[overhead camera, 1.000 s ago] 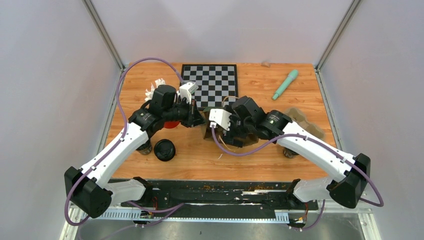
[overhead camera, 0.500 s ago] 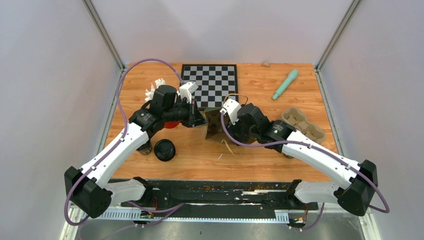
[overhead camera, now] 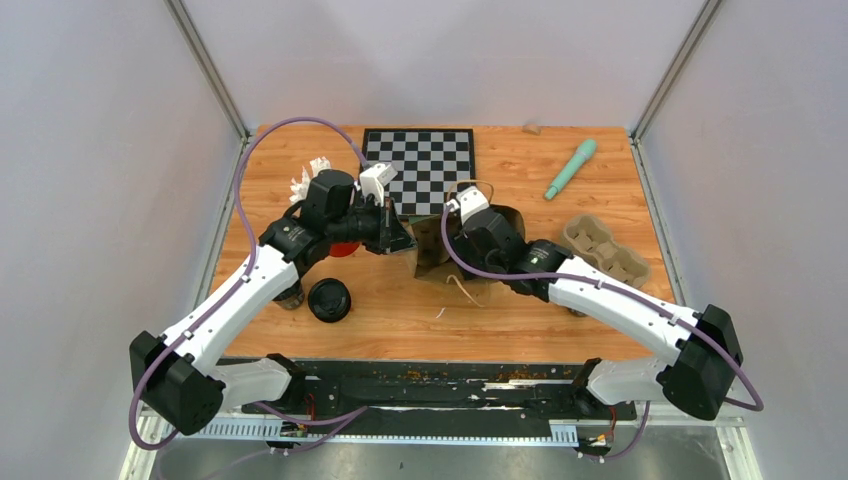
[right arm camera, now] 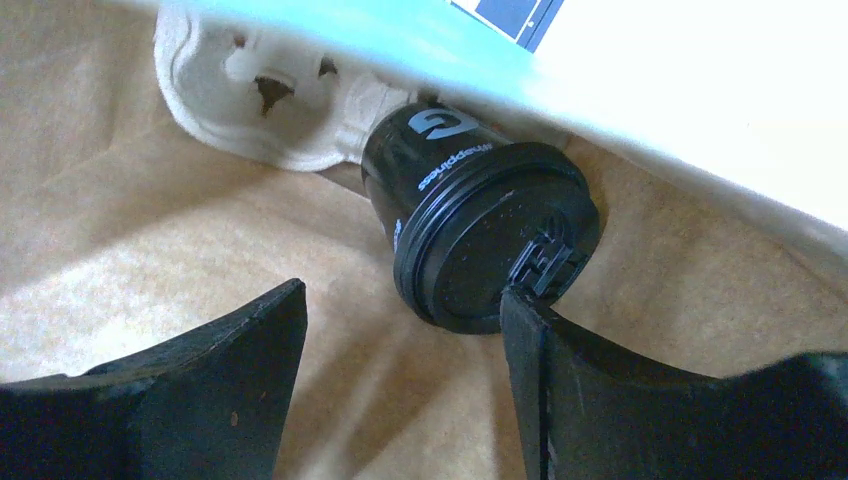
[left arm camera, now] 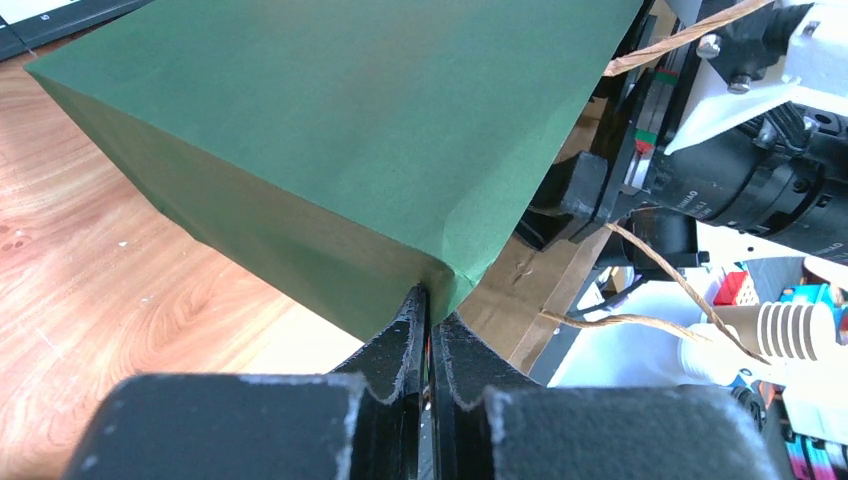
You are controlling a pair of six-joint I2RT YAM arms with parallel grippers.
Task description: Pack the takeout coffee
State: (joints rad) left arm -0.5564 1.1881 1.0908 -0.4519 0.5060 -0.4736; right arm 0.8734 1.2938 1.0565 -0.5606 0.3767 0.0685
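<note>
Top view: the right arm (overhead camera: 620, 305) has swung toward the far side of the paper bag (overhead camera: 428, 252), uncovering the cup carrier (overhead camera: 605, 250). One takeout coffee (overhead camera: 329, 299) stands outside the bag.

Left wrist: the left gripper (left arm camera: 428, 320) is pinched tight on the bag's corner.

Right wrist: the right gripper (right arm camera: 400, 370) has its fingers apart (holding nothing) over a second coffee (right arm camera: 480, 240) inside the bag. That one appears packed.

Bright even light, soft shadows, wrist cams overexposed, fg blurry
</note>
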